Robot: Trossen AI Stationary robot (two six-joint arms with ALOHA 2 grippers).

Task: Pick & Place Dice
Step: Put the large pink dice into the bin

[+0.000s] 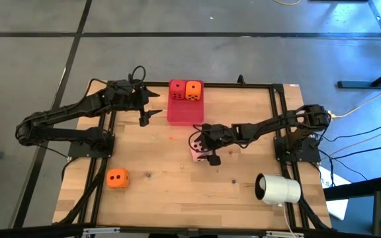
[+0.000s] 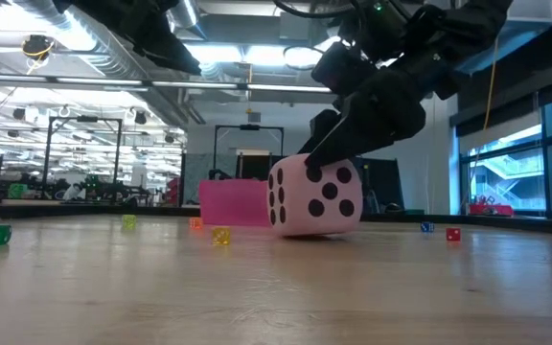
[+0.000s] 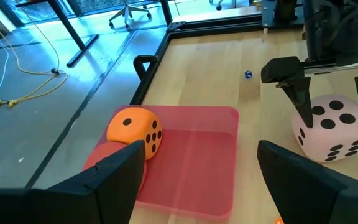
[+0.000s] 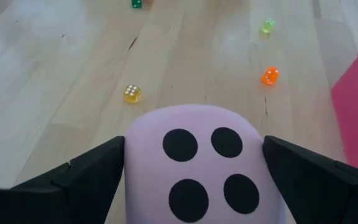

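Left wrist only: red die (image 3: 104, 155) in front of orange (image 3: 134, 129).

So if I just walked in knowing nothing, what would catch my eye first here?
Probably the big pale pink die near the middle of the table, with the right pincer straddling it, fingers open on either side. Next, the flat pink-red tray at the table's far edge, holding a red die and an orange die, with the left pincer open beside it.
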